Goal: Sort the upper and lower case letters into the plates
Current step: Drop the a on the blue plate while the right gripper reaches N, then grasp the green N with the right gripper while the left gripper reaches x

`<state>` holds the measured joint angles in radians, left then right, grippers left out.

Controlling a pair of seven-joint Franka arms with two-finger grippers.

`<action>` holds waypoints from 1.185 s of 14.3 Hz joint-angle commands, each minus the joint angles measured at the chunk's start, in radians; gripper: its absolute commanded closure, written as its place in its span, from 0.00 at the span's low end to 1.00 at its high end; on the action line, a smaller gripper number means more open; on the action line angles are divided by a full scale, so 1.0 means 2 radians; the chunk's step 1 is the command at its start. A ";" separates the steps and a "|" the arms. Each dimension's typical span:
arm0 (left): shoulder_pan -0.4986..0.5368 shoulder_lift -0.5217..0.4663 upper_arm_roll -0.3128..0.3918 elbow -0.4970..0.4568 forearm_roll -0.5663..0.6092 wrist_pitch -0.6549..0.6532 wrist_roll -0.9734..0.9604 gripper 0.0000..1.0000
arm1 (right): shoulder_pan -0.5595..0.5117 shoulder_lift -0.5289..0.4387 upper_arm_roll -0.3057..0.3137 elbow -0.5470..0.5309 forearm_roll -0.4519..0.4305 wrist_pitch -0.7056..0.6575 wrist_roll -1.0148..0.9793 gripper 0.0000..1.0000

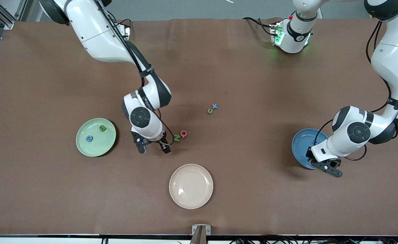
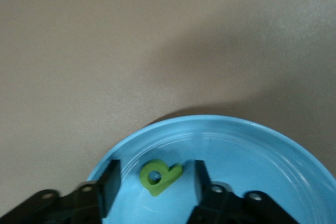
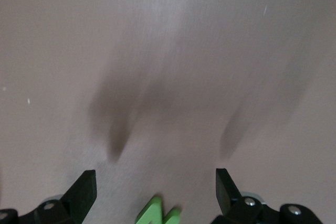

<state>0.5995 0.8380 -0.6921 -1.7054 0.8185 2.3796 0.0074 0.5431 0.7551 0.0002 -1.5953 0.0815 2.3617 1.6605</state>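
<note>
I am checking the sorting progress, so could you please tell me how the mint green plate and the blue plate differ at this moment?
The mint green plate sits toward the right arm's end of the table; the blue plate sits toward the left arm's end. The mint green plate shows two letters, and nothing covers it; the blue plate shows one green letter, lying between the open fingers of the left gripper above it. Both are round and shallow.

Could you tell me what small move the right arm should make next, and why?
Probably shift the right gripper sideways over the green N, then lower it and close. Its jaws stand open with the N just outside them, beside the red Q, and capitals B and G already lie in the mint plate.
</note>
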 commanded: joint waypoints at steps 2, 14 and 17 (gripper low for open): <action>0.002 -0.047 -0.066 0.026 -0.078 -0.127 -0.020 0.00 | 0.016 0.032 -0.006 0.041 0.000 -0.007 0.062 0.01; -0.011 -0.093 -0.313 -0.027 -0.128 -0.303 -0.490 0.00 | 0.036 0.037 -0.006 0.040 0.005 -0.008 0.073 0.30; -0.029 -0.092 -0.314 -0.095 -0.119 -0.201 -0.593 0.00 | 0.038 0.036 -0.006 0.040 0.005 -0.008 0.072 0.50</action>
<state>0.5375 0.6550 -1.3095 -1.8057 0.5785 1.8670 -1.0831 0.6016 0.8202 -0.0038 -1.5152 0.0810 2.3492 1.7918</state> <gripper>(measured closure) 0.000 0.396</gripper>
